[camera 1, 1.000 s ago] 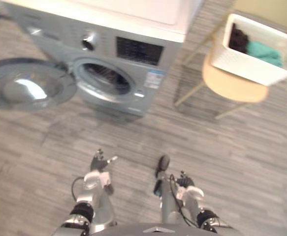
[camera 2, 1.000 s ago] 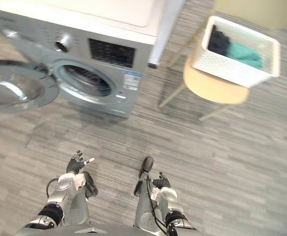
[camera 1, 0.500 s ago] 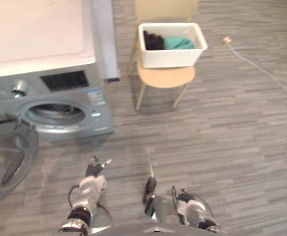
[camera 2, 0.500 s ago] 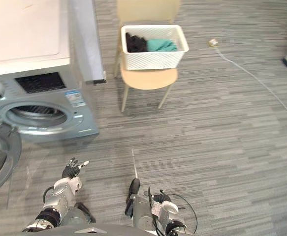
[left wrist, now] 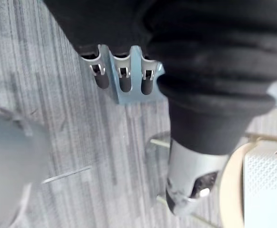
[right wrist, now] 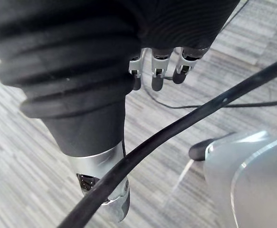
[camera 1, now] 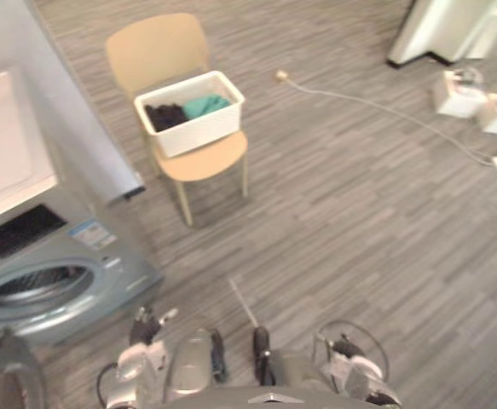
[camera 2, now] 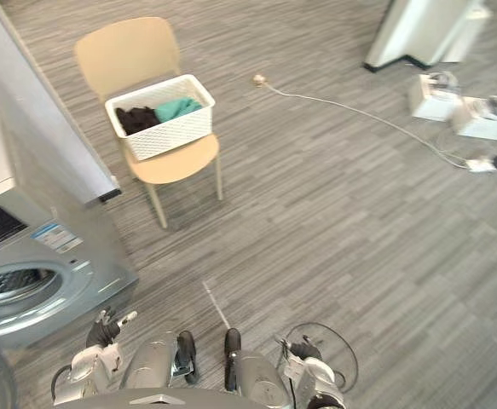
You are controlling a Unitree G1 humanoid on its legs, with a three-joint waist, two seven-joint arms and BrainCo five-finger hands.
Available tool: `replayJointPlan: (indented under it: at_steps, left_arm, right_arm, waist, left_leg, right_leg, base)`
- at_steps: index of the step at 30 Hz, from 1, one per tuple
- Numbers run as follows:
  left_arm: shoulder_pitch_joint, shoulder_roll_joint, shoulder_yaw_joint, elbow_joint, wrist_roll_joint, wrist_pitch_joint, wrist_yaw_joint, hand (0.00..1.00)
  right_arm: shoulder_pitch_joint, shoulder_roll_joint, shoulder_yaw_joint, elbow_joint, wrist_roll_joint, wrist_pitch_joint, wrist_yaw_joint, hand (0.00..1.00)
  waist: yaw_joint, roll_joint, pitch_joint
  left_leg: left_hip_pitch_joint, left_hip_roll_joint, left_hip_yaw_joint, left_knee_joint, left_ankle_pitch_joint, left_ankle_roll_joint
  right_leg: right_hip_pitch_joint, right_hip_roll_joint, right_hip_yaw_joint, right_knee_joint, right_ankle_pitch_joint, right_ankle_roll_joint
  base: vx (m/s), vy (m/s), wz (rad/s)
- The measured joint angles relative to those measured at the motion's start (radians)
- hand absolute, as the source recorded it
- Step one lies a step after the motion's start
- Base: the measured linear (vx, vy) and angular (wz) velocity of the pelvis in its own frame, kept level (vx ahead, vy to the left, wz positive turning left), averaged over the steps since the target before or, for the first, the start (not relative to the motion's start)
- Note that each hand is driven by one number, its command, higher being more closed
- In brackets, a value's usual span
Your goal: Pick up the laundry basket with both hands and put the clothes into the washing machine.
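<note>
The white laundry basket (camera 1: 190, 126) sits on the seat of a tan chair (camera 1: 204, 164) far ahead, to the left. It holds a black garment (camera 1: 164, 112) and a teal one (camera 1: 204, 105). The grey washing machine (camera 1: 35, 256) stands at the left, its round opening (camera 1: 28, 287) uncovered. My left hand (camera 1: 146, 328) hangs low near the machine's front corner, fingers (left wrist: 121, 78) relaxed and empty. My right hand (camera 2: 303, 354) hangs low on the other side, fingers (right wrist: 157, 71) straight, holding nothing. Both hands are far from the basket.
The washer's open door (camera 1: 1, 375) juts out at the lower left. A white cable with a plug (camera 1: 280, 75) runs across the floor to white devices (camera 1: 461, 92) at the right. A white cabinet base (camera 1: 444, 30) stands at the top right.
The whole picture has swung: the camera turned right, so the washer slid left and the chair with the basket moved toward the upper left. Both hands stay low and empty.
</note>
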Motion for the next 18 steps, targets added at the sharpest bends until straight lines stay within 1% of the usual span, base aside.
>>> replayJointPlan:
  at_steps: [1,2,3,4,5,6,7,8,9,10,11,12,13,14,15,16,17,18]
  left_arm:
    - [0.003,0.004,-0.028,0.001,0.000,0.000,-0.004,0.00]
    - [-0.006,0.030,-0.071,0.002,0.000,0.003,-0.019,0.00]
    - [-0.022,0.043,-0.122,0.023,0.001,0.005,-0.027,0.00]
    - [-0.027,0.043,-0.143,0.037,0.003,0.007,-0.032,0.00]
    - [-0.038,0.040,-0.169,0.046,0.002,0.009,-0.035,0.00]
    - [-0.058,0.032,-0.184,0.047,0.000,0.009,-0.043,0.00]
    - [-0.071,0.032,-0.197,0.048,-0.001,0.009,-0.042,0.00]
    - [-0.095,0.031,-0.213,0.049,-0.001,0.009,-0.043,0.00]
    - [-0.105,0.031,-0.220,0.054,-0.001,0.008,-0.042,0.00]
    - [-0.126,0.035,-0.238,0.078,-0.001,0.005,-0.040,0.00]
    - [-0.132,0.043,-0.246,0.086,-0.003,0.005,-0.038,0.00]
    - [-0.134,0.047,-0.246,0.089,-0.004,0.005,-0.037,0.00]
    - [-0.144,0.024,-0.238,0.115,-0.035,0.006,-0.024,0.00]
    - [-0.141,0.012,-0.239,0.115,-0.055,0.005,-0.023,0.00]
    - [-0.136,-0.004,-0.237,0.115,-0.086,0.004,-0.023,0.00]
    - [-0.137,-0.006,-0.234,0.114,-0.093,0.002,-0.023,0.00]
    - [-0.135,-0.006,-0.231,0.107,-0.104,0.000,-0.023,0.00]
    - [-0.132,-0.007,-0.234,0.103,-0.121,0.000,-0.023,0.00]
  right_arm:
    - [0.000,0.010,0.017,-0.010,0.000,0.001,-0.003,0.00]
    - [-0.013,0.019,0.068,-0.014,-0.010,0.003,-0.008,0.00]
    - [-0.017,0.019,0.112,-0.037,-0.029,0.005,-0.006,0.00]
    - [-0.011,0.020,0.130,-0.061,-0.036,0.004,-0.007,0.00]
    - [-0.002,0.021,0.164,-0.102,-0.037,0.003,-0.006,0.00]
    - [0.004,0.024,0.176,-0.124,-0.034,-0.001,-0.005,0.00]
    - [0.008,0.026,0.175,-0.130,-0.032,-0.002,-0.005,0.00]
    - [0.009,0.026,0.173,-0.130,-0.026,-0.003,-0.006,0.00]
    - [0.012,0.025,0.170,-0.133,-0.022,-0.004,-0.006,0.00]
    - [0.023,0.024,0.163,-0.133,-0.016,-0.006,-0.008,0.00]
    - [0.049,0.029,0.163,-0.133,-0.009,-0.008,-0.011,0.00]
    - [0.063,0.034,0.164,-0.133,0.003,-0.013,-0.013,0.00]
    - [0.060,0.007,0.168,-0.130,0.013,-0.019,-0.015,0.00]
    - [0.068,-0.010,0.175,-0.132,0.013,-0.024,-0.015,0.00]
    - [0.092,-0.018,0.170,-0.132,0.016,-0.027,-0.014,0.00]
    - [0.096,-0.015,0.165,-0.135,0.021,-0.029,-0.014,0.00]
    - [0.106,-0.007,0.166,-0.139,0.023,-0.036,-0.013,0.00]
    - [0.128,-0.003,0.177,-0.152,0.024,-0.044,-0.012,0.00]
  waist:
    - [-0.005,-0.017,-0.003]
    - [-0.008,-0.034,-0.007]
    - [-0.023,-0.047,-0.015]
    - [-0.033,-0.034,-0.015]
    - [-0.055,-0.031,-0.026]
    - [-0.074,-0.017,-0.022]
    - [-0.078,-0.019,-0.027]
    - [-0.080,-0.024,-0.029]
    - [-0.083,-0.019,-0.027]
    - [-0.092,-0.031,-0.034]
    - [-0.096,-0.054,-0.039]
    - [-0.098,-0.070,-0.039]
    - [-0.097,-0.025,-0.039]
    - [-0.103,-0.007,-0.048]
    - [-0.107,0.017,-0.049]
    - [-0.107,0.022,-0.052]
    - [-0.106,0.017,-0.049]
    - [-0.097,-0.004,-0.039]
  left_leg:
    - [0.013,0.000,0.020,-0.004,-0.006,0.001]
    - [0.050,-0.005,0.068,-0.024,-0.012,0.000]
    - [0.100,-0.013,0.097,-0.063,-0.010,-0.006]
    - [0.120,-0.015,0.102,-0.083,-0.009,-0.009]
    - [0.150,-0.015,0.107,-0.116,0.003,-0.020]
    - [0.163,-0.011,0.109,-0.134,0.009,-0.022]
    - [0.163,-0.008,0.108,-0.138,0.010,-0.027]
    - [0.163,0.007,0.107,-0.137,0.010,-0.041]
    - [0.162,0.014,0.106,-0.137,0.011,-0.049]
    - [0.165,0.019,0.097,-0.132,0.007,-0.074]
    - [0.175,0.010,0.079,-0.115,-0.008,-0.104]
    - [0.186,0.004,0.068,-0.101,-0.020,-0.122]
    - [0.195,0.049,0.030,-0.087,-0.029,-0.149]
    - [0.199,0.074,0.007,-0.086,-0.028,-0.157]
    - [0.198,0.128,-0.039,-0.028,-0.030,-0.160]
    - [0.189,0.141,-0.048,0.001,-0.023,-0.147]
    - [0.126,0.182,-0.091,0.155,0.032,-0.057]
    - [0.047,0.222,-0.132,0.313,0.135,0.011]
  right_leg:
    - [-0.016,-0.020,-0.013,0.050,-0.021,0.045]
    - [-0.066,-0.076,-0.052,0.187,-0.042,0.098]
    - [-0.084,-0.151,-0.131,0.270,-0.062,0.061]
    - [-0.084,-0.180,-0.158,0.282,-0.070,0.047]
    - [-0.082,-0.218,-0.164,0.260,-0.080,0.052]
    - [-0.086,-0.237,-0.123,0.207,-0.080,0.068]
    - [-0.095,-0.239,-0.089,0.175,-0.073,0.079]
    - [-0.116,-0.238,-0.015,0.116,-0.052,0.107]
    - [-0.125,-0.237,0.020,0.081,-0.032,0.117]
    - [-0.124,-0.240,0.079,0.006,0.025,0.129]
    - [-0.108,-0.266,0.108,-0.055,0.122,0.138]
    - [-0.099,-0.275,0.117,-0.051,0.161,0.188]
    - [-0.111,-0.241,0.095,0.024,0.116,0.178]
    - [-0.114,-0.217,0.086,0.054,0.073,0.171]
    - [-0.096,-0.174,0.044,0.103,-0.011,0.142]
    - [-0.091,-0.167,0.036,0.112,-0.021,0.133]
    - [-0.063,-0.148,0.008,0.136,-0.056,0.107]
    - [-0.014,-0.133,-0.021,0.134,-0.084,0.077]
  base:
    - [0.09,0.037,-0.61]
    - [0.14,0.019,-0.79]
    - [0.16,0.010,-0.78]
    - [0.18,0.012,-0.51]
    - [0.20,-0.013,-0.21]
    - [0.25,-0.060,-0.13]
    - [0.29,-0.144,-0.04]
    - [0.24,-0.168,-0.01]
    - [0.26,-0.221,0.10]
    - [0.29,-0.261,0.23]
    - [0.30,-0.297,0.32]
    - [0.30,-0.336,0.16]
    - [0.28,-0.353,0.07]
    - [0.32,-0.406,0.11]
    - [0.26,-0.330,0.21]
    - [0.24,-0.346,0.27]
    - [0.26,-0.417,0.27]
    - [0.20,-0.353,0.25]
